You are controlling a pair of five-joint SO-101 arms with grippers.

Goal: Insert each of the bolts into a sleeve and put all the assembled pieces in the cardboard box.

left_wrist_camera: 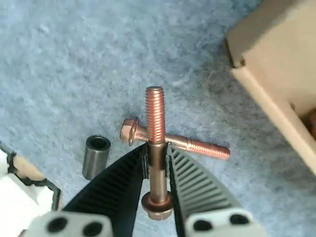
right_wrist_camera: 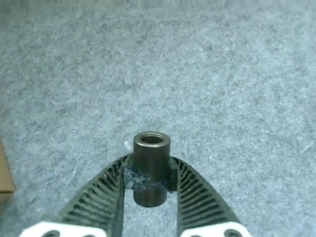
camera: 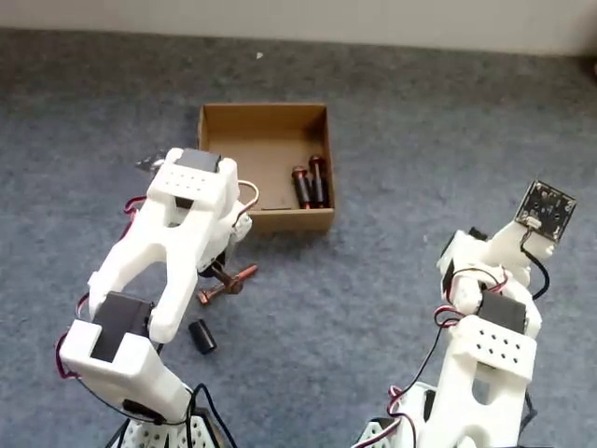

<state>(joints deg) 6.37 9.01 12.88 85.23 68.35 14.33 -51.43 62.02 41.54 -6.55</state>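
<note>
My left gripper (left_wrist_camera: 157, 148) is shut on the shank of a copper bolt (left_wrist_camera: 155, 108), with its threaded end pointing away from the fingers. Under it a second copper bolt (left_wrist_camera: 197, 146) lies on the carpet, and a loose dark sleeve (left_wrist_camera: 95, 157) lies beside that. In the high view this lying bolt (camera: 244, 273) and the loose sleeve (camera: 202, 337) sit just in front of the cardboard box (camera: 266, 112). Two assembled pieces (camera: 311, 184) lie in the box. My right gripper (right_wrist_camera: 150, 163) is shut on another dark sleeve (right_wrist_camera: 151, 148), held above bare carpet with its bore showing.
The grey-blue carpet covers the whole table. The left arm (camera: 177, 233) hangs over the box's front-left corner. The right arm (camera: 485, 317) stands well to the right of the box. A box wall (left_wrist_camera: 266, 84) is close to the held bolt.
</note>
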